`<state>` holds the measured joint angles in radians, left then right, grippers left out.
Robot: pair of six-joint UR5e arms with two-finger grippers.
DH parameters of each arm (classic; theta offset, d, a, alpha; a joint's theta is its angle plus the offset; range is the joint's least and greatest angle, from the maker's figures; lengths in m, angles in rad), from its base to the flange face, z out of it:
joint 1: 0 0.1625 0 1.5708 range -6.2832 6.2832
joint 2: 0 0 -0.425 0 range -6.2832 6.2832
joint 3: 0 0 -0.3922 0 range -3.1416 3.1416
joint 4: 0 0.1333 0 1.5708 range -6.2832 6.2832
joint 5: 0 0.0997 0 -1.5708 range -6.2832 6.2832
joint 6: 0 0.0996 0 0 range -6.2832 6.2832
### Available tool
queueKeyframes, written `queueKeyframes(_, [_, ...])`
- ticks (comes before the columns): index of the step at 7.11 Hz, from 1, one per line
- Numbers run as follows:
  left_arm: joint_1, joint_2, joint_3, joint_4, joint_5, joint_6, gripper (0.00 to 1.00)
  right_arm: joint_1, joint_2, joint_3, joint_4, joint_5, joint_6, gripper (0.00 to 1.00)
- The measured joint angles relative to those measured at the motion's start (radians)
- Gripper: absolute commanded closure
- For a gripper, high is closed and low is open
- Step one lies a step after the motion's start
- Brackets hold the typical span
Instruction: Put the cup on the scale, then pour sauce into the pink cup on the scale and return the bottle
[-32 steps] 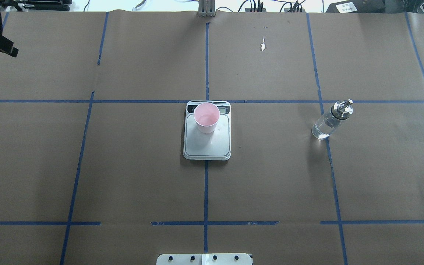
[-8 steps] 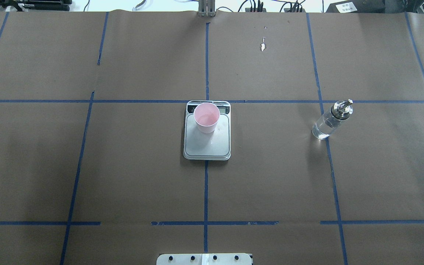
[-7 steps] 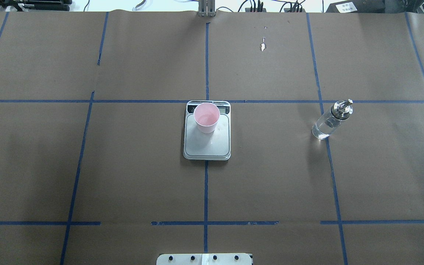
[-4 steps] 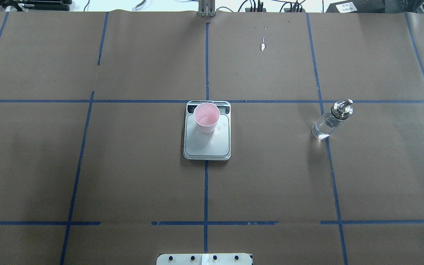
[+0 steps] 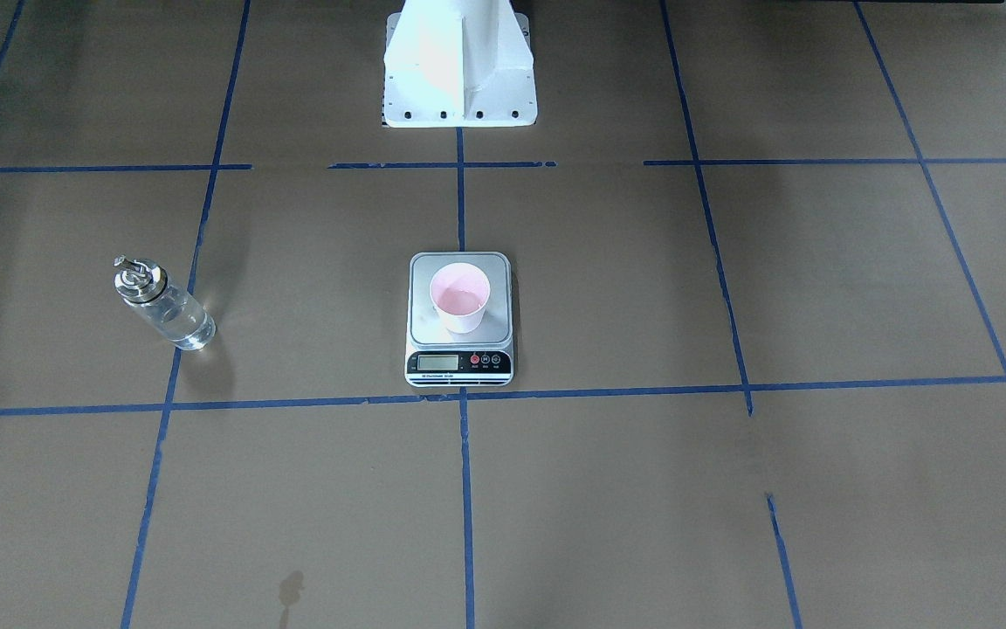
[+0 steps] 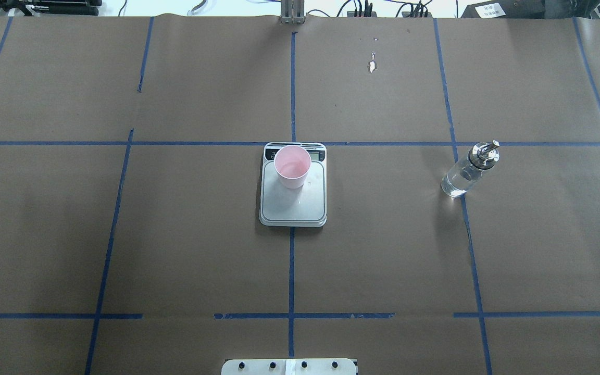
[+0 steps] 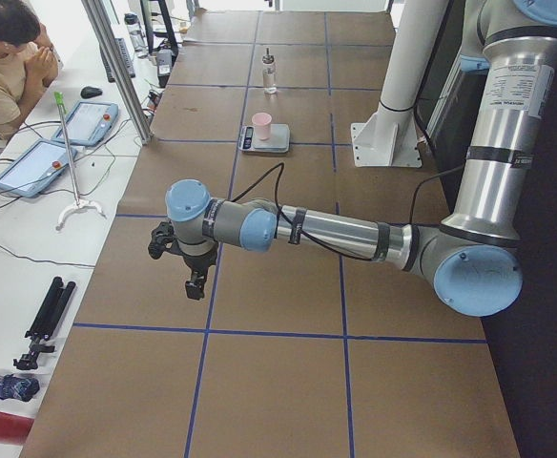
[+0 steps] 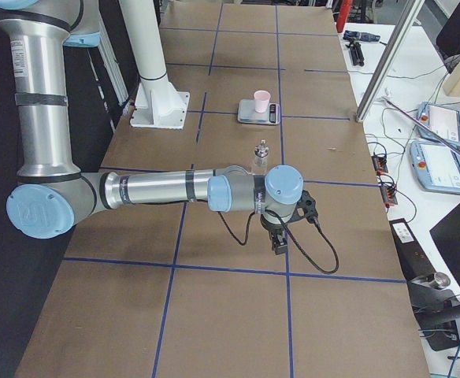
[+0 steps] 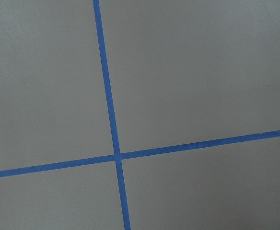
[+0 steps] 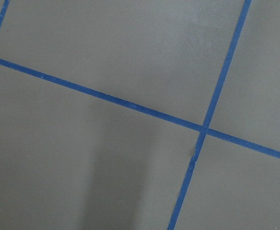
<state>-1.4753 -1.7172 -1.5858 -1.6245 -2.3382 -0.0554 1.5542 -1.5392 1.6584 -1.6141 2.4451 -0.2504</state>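
The pink cup (image 6: 292,166) stands upright on the far half of the silver-grey scale (image 6: 293,207), next to its display strip (image 5: 459,361). The clear glass bottle (image 6: 465,173) with its silver spout cap stands upright on the table well to the right of the scale, with clear sauce in it; it is at the left in the front-facing view (image 5: 164,307). No gripper touches either. My left gripper (image 7: 195,284) and right gripper (image 8: 278,240) show only in the side views, far off at the table's two ends, pointing down. I cannot tell whether they are open or shut.
Brown paper with blue tape lines covers the table. The robot's white base (image 5: 459,65) stands on the near side of the scale. An operator (image 7: 7,57) sits at a side bench with tablets. Both wrist views show only paper and tape lines.
A dark part of the left arm at the overhead view's upper left 4.5 s ago has left the view. Cup, scale and bottle have not moved.
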Motion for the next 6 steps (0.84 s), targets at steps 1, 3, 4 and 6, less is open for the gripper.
queueKeyframes(1, [0.0,0.001,-0.002,0.0,-0.005,0.0,0.0,0.001,0.007,-0.001,0.004,0.0,-0.001,0.0])
queueKeyframes(3, [0.0,0.012,-0.008,-0.001,-0.024,-0.001,0.0,0.003,0.011,0.0,0.034,0.01,0.0,0.0])
queueKeyframes(4, [0.0,0.024,-0.022,-0.002,-0.039,-0.001,0.0,0.005,0.008,0.003,0.044,0.025,-0.001,0.0])
queueKeyframes(6, [0.001,0.036,-0.033,-0.004,-0.057,-0.001,0.0,0.005,0.007,0.001,0.064,0.032,-0.009,0.0])
